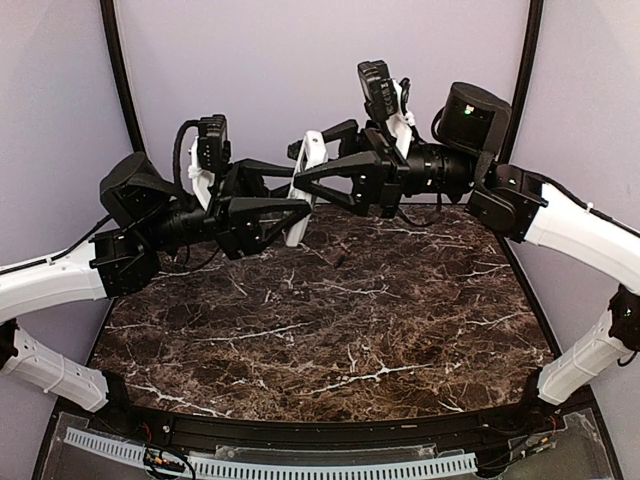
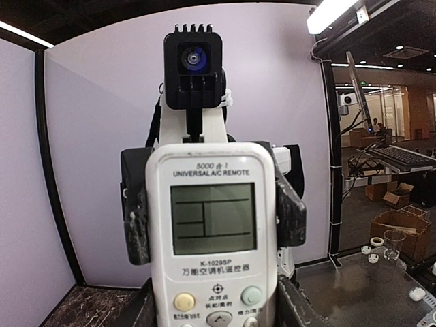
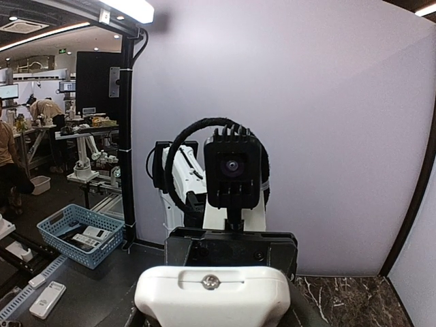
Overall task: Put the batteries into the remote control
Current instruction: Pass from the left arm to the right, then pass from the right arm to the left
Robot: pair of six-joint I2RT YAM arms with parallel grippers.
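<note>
The remote control [image 1: 303,195] is a white handset held upright in the air above the far part of the table, between both arms. My left gripper [image 1: 292,215] is shut on its lower body. In the left wrist view its buttons and grey screen [image 2: 212,218] face the camera, with my fingers [image 2: 300,306] at its sides. My right gripper [image 1: 305,172] is shut on the upper part, its black pads [image 2: 289,211] pressed against both edges. The right wrist view shows the remote's rounded white end [image 3: 212,293] between my jaws. The batteries are out of view.
The dark marble table [image 1: 330,320] lies below both arms. Pale backdrop walls and black frame posts [image 1: 118,70] close in the far side. Off the table, a blue basket [image 3: 76,231] stands on a bench to the left in the right wrist view.
</note>
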